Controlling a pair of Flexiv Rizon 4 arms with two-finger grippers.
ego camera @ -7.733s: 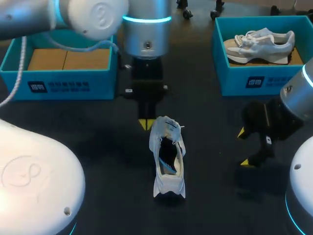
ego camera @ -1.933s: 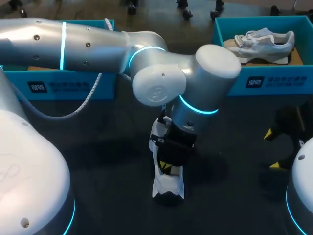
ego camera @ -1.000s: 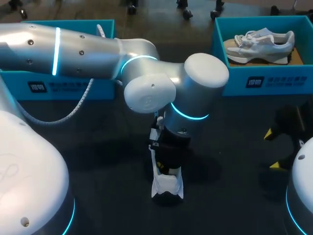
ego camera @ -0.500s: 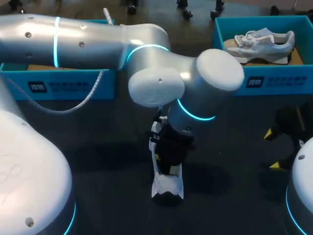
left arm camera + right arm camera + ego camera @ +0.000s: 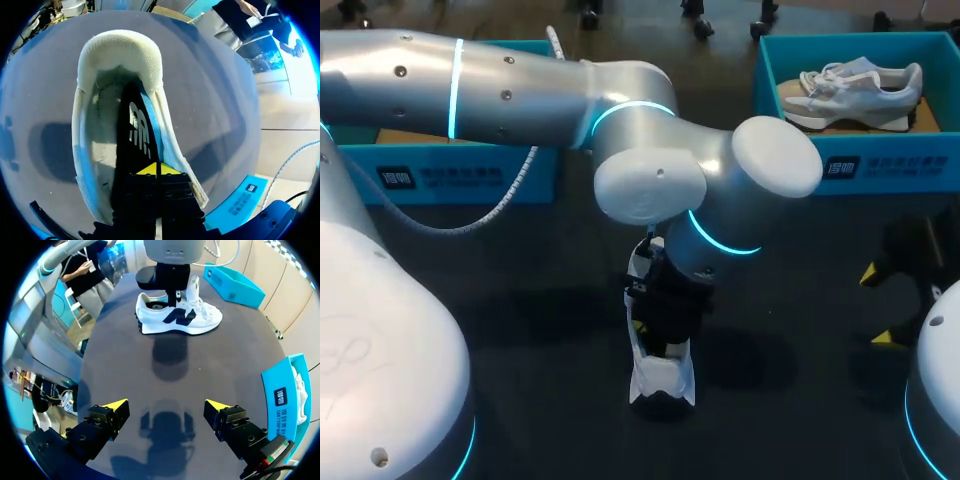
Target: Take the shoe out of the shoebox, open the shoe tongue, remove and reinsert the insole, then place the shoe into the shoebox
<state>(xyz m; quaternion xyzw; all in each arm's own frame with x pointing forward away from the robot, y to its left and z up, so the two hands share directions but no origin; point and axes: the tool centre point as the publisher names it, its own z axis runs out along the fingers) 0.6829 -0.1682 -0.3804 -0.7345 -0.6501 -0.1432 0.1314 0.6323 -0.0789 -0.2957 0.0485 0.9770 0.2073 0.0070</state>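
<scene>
One shoe (image 5: pixel 662 372) stands on its sole on the table (image 5: pixel 540 300), nearer the robot than the left shoebox (image 5: pixel 420 175) and off to that box's right. The left arm (image 5: pixel 650 130) reaches down into the shoe's opening, and the right gripper (image 5: pixel 876 305) hangs farther right of the box, well apart from the shoe. In the left wrist view the left gripper (image 5: pixel 159 169) sits inside the shoe with its yellow tips drawn together to a hairline. They appear to pinch the black insole (image 5: pixel 135 130), which is tipped up on edge and runs toward the padded heel collar ahead. In the right wrist view the right gripper's fingers are spread wide with nothing between them. The shoe (image 5: pixel 200 320) shows side-on, its long axis running from the robot toward the shoebox's end of the table, toe that way and heel toward the robot. I judge the shoe light, with a soft mesh upper that would crumple. The firmer heel or midsole is the better hold, while the thin insole will flop and may snag, so it wants a pinch near its edge.
</scene>
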